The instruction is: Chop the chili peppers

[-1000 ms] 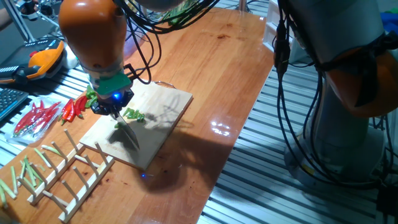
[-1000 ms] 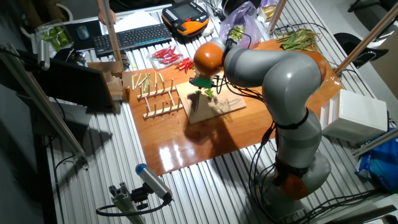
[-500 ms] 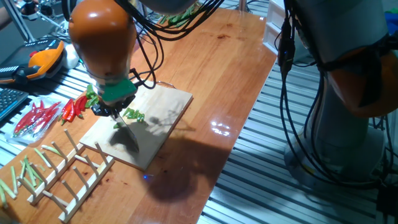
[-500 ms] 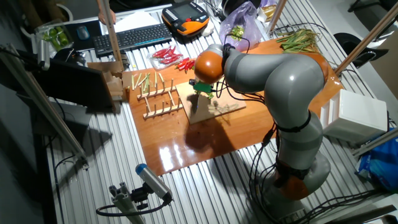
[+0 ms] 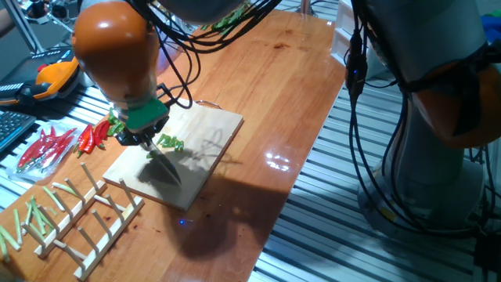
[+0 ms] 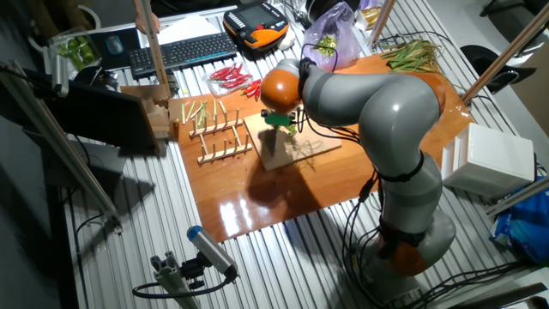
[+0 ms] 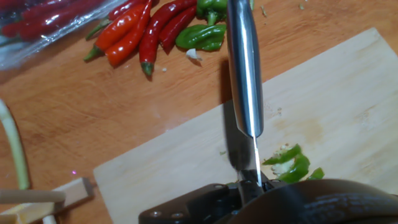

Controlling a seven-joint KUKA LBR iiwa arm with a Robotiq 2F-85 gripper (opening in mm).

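Observation:
My gripper [image 5: 142, 136] is shut on a knife [image 5: 163, 162] whose blade slants down over the wooden cutting board [image 5: 205, 131]. Small glossy green chili pepper bits [image 5: 169, 143] lie on the board right beside the blade. In the hand view the blade [image 7: 244, 68] runs down into my gripper, and the cut chili bits [image 7: 291, 165] lie just to its right on the board [image 7: 339, 112]. More whole green chilies [image 7: 202, 36] lie off the board, next to the red ones. The other fixed view shows the gripper [image 6: 280, 121] over the board [image 6: 302, 153].
Red chilies [image 5: 92, 136] lie left of the board, some in a plastic bag [image 5: 43, 149]. A wooden rack [image 5: 86, 215] with pale-green stalk sticks [image 5: 27, 215] stands at the front left. A keyboard [image 6: 180, 51] and an orange pendant [image 5: 55, 77] lie beyond the table's edge.
The hand swung a little right and then back left, and the knife blade shifted slightly over the board. The chili bits stay in place.

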